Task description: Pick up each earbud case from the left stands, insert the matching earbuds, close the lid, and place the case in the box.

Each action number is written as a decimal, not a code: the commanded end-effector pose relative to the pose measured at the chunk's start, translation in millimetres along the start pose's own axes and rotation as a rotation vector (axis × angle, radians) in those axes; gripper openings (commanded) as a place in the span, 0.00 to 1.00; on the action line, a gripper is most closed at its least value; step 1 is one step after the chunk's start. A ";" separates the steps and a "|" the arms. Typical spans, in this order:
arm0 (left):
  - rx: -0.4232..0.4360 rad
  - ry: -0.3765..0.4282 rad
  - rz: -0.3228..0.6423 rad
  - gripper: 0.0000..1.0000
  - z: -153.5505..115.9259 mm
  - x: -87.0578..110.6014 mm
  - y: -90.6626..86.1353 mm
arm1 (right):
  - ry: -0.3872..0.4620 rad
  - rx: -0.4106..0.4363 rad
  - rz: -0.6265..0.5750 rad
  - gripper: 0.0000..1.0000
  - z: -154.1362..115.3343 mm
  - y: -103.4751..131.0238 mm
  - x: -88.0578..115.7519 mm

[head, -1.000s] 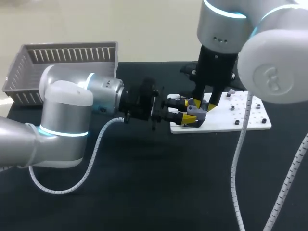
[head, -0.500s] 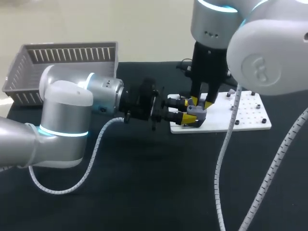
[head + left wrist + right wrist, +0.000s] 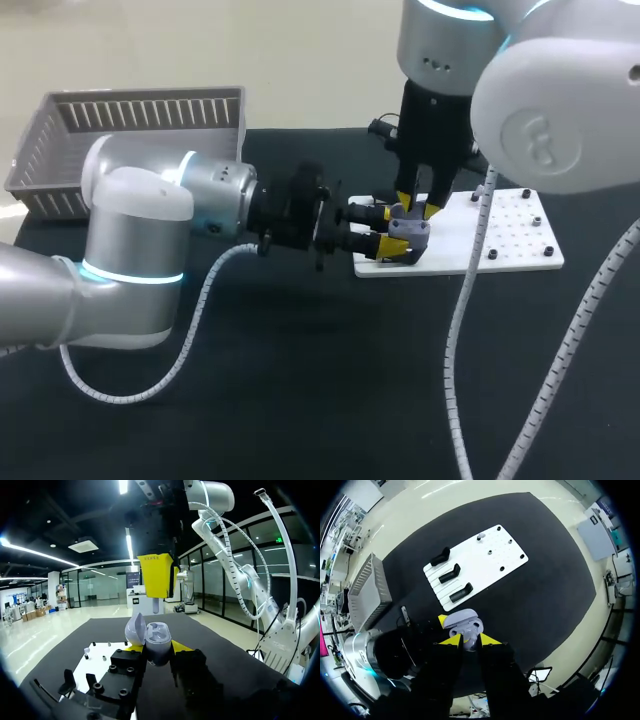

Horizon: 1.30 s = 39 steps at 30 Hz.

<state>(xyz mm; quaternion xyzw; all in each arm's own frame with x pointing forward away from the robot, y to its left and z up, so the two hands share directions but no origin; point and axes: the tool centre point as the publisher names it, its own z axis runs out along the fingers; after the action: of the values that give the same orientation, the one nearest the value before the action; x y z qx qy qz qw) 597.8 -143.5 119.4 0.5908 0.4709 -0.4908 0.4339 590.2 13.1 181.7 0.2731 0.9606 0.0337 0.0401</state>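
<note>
the case (image 3: 159, 639) sits clamped between the two tips of the left gripper (image 3: 156, 650), held above the near edge of the board (image 3: 500, 245), not resting on it. its lid (image 3: 135, 629) is swung back and the wells face up, which i judge is the point of the hold: the left arm reaches in level from the side and acts as a vice, leaving the top free. straight above the open wells hangs the right gripper (image 3: 469, 639), pointing down, its tips pinched on a small pale earbud (image 3: 156, 606) that pokes out below them, close over the case but seemingly not yet seated. coming in from above lets the earbud drop along the well's own line. on the board the three black stands (image 3: 449, 573) are bare. the box (image 3: 130, 120) waits well apart at the table's far left corner, on the left arm's side. i judge this the insertion step, with lid closing and boxing yet to do.
</note>
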 end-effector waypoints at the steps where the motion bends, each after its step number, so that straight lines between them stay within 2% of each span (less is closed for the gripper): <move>1: -0.003 0.002 0.000 0.00 0.3 -0.3 -1.0 | -0.025 -0.028 0.032 0.00 -3.8 -1.8 0.8; 11: -0.003 0.002 0.000 0.00 0.3 -0.3 -1.0 | 0.005 0.013 0.112 0.00 -5.0 2.3 2.6; 21: -0.003 0.002 0.000 0.00 0.3 -0.3 -1.0 | -0.003 0.057 0.107 0.00 0.7 5.5 1.1; 39: -0.003 0.002 0.000 0.00 0.3 -0.3 -1.0 | 0.011 0.072 0.120 0.00 9.0 -1.3 2.1</move>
<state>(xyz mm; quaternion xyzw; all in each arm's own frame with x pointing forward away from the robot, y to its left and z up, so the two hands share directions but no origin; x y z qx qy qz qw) 597.8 -143.6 119.5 0.5908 0.4710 -0.4908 0.4339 588.9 13.9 173.5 0.3311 0.9433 0.0023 0.0227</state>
